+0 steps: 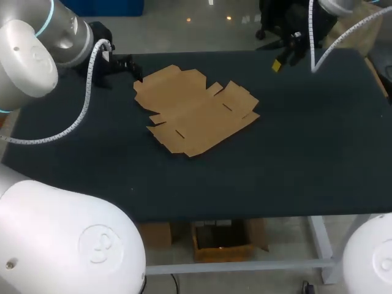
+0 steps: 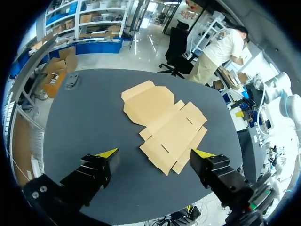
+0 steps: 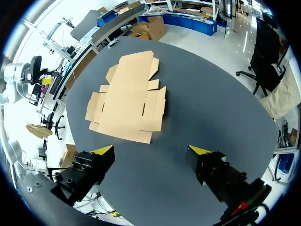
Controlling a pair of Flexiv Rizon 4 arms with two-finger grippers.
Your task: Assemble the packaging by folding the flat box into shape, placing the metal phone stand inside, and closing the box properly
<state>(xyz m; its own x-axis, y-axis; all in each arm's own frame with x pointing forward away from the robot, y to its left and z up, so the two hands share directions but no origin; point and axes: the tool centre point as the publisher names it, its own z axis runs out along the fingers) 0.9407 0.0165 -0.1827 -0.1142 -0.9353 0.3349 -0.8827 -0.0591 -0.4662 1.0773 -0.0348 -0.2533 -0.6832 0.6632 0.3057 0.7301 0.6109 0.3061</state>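
— The left end effector (image 2: 155, 153) and right end effector (image 3: 150, 149) are both spread apart and empty.
— The flat cardboard box (image 1: 196, 110) lies unfolded mid-bench (image 1: 306, 153). Folding hasn't started, so the next move is probably to descend and raise a side flap.

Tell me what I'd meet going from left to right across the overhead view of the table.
Left arm → flat cardboard box → right arm, all over the dark table.
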